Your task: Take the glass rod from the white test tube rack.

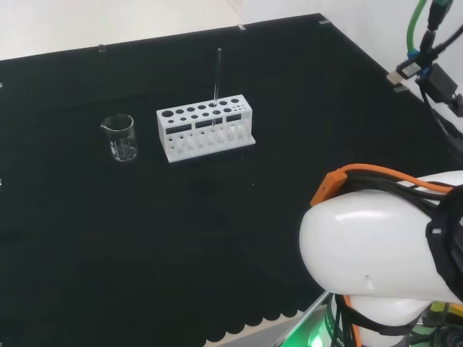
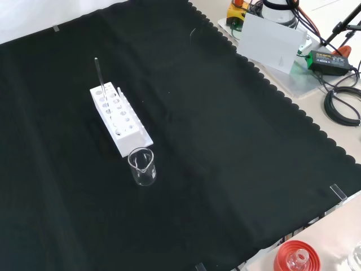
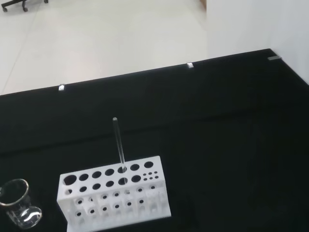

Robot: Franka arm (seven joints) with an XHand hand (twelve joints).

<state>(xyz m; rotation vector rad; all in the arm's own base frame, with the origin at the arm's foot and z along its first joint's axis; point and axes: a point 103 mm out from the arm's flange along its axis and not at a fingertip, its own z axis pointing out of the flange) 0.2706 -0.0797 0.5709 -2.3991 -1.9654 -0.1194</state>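
A white test tube rack [image 1: 205,131] [image 2: 117,119] [image 3: 114,197] with many round holes stands on the black cloth. A thin clear glass rod [image 1: 217,75] [image 2: 99,78] [image 3: 119,146] stands upright in a hole of the rack's back row, towards its right end in the head view, rising well above the rack. Nothing touches the rod. The arm's white links [image 1: 383,249] fill the lower right of the head view, well away from the rack.
An empty clear glass beaker [image 1: 121,137] [image 2: 142,167] [image 3: 18,204] stands just left of the rack in the head view. A red ribbed stand [image 2: 294,257] sits off the cloth's near edge in the front view. Cables and boxes [image 2: 333,59] lie beyond the cloth's scalloped edge.
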